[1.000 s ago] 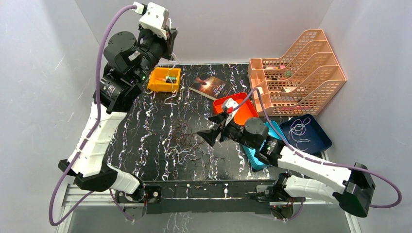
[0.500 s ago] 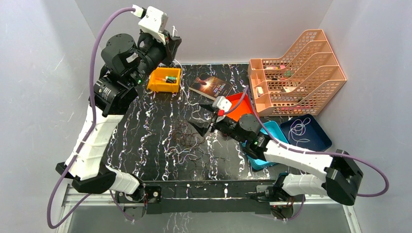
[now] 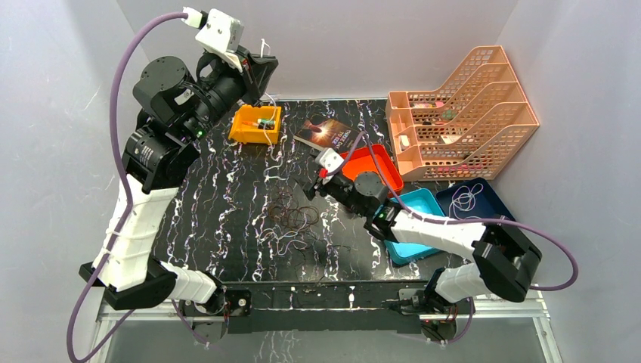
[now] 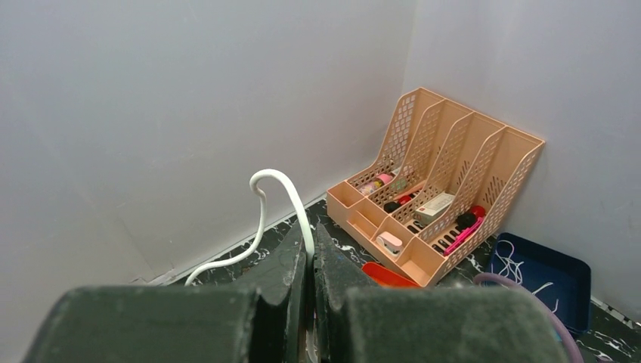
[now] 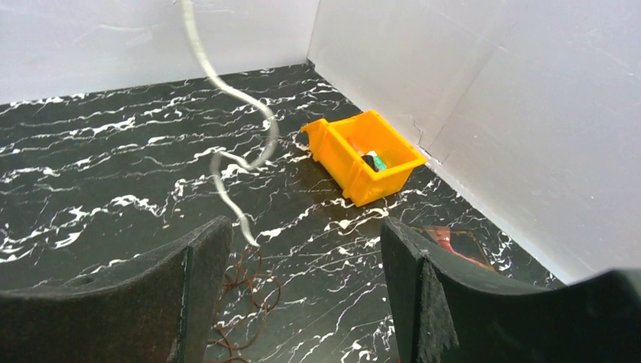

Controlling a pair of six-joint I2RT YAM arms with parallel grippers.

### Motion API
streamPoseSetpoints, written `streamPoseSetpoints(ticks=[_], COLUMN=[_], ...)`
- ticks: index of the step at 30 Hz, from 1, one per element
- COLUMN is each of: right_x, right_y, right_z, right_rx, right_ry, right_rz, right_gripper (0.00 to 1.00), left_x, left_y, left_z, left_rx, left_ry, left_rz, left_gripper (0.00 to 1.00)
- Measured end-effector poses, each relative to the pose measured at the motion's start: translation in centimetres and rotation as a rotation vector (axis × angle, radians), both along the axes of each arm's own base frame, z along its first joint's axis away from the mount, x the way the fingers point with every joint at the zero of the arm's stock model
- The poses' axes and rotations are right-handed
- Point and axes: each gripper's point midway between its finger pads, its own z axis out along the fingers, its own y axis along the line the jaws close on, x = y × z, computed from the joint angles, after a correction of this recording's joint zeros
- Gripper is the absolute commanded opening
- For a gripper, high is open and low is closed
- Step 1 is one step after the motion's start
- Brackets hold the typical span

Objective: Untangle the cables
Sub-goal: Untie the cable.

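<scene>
left hand [image 4: 310,261] high up, pinching the whitish cable [image 4: 266,173]; right hand [image 5: 302,227] spread low.

The black white-veined table [image 3: 227,204] is viewed whole from high above its near edge. The raised left wrist view is aimed at the peach perforated plastic rack [image 4: 412,128]; the right wrist view, low and close, at the yellow plastic bin [image 5: 344,159]; both are shared overhead

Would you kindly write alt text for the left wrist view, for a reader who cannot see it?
The left end effector is shut on a whitish cable that arches up above it. Behind, a peach file organizer stands against the grey wall, with a dark blue tray beside it.
</scene>
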Motion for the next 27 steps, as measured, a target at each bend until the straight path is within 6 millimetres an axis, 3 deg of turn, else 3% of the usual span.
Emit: streamPoseSetpoints(ticks=[6,14,21,27], right_x=[0.7,-1.2,-1.6,-0.7], right_y=[0.7,2.3,3.0,2.5], right_z=[1.2,0.8,1.6,1.6], right_rx=[0.038,0.049,0.064,0.069], right_ry=[-0.019,0.014,0.027,0.039], right_rz=[0.011,0.155,0.204,0.168], right_gripper=[0.78,0.71,0.47,0.17], left_x=[-0.2,-0.2,-0.3,-0.3], left_y=[-0.2,-0.2,-0.3,-0.4], left_z=[-0.3,-0.3,-0.3,-0.3], left_rx=[0.002,0.003,0.005,0.004], left_ry=[0.012,0.013,0.014,0.014], left_rz=[-0.013,-0.014,-0.021,-0.029], left_gripper=[0.0,0.0,0.0,0.0])
